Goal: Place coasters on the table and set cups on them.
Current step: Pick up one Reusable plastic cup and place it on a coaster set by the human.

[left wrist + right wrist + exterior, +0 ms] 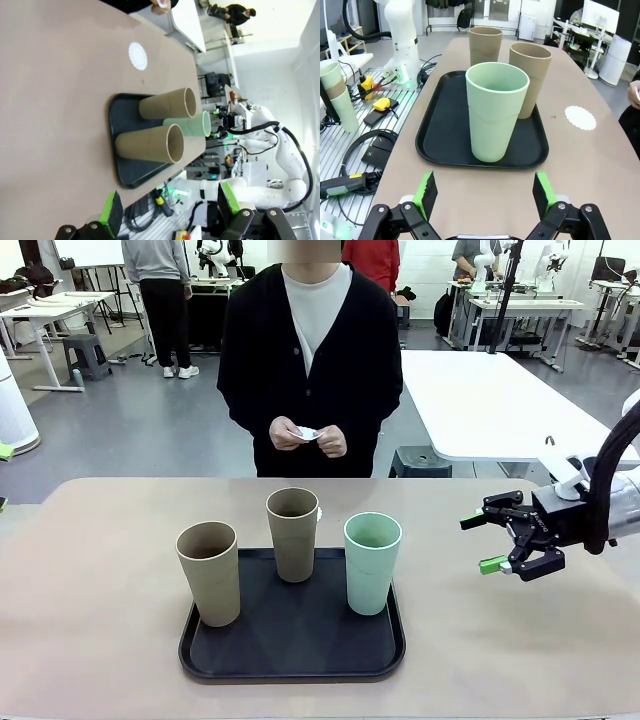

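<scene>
- The right fingers (491,564) are spread wide and hold nothing. They hover above the bench (90,640), pointing toward 9 o'clock in the front view.
- The mint cup (372,562) lies at 9 o'clock from them, and dead ahead at 12 o'clock in the right wrist view. It stands upright with its long axis vertical and its mouth up.
- The right arm looks nearer to this cup, so it seems the likely first pick.
- The left fingers (228,196) are also fully apart and empty, with the tray ahead of them.
- All three cups stand in the black tray (290,660). The two tan cups (209,572) are at its 9 and 12 o'clock, and the mint one is at 3. The mint cup looks empty inside.
- One coaster (580,117) lies flat on the bench just past the tray's far edge, at 2 o'clock in the right wrist view. It is bare.
- The person's hands (330,443) hold something white at 12 o'clock across the bench, probably more coasters.
- To reach that coaster, the cup would have to go up over the tray rim and across.
</scene>
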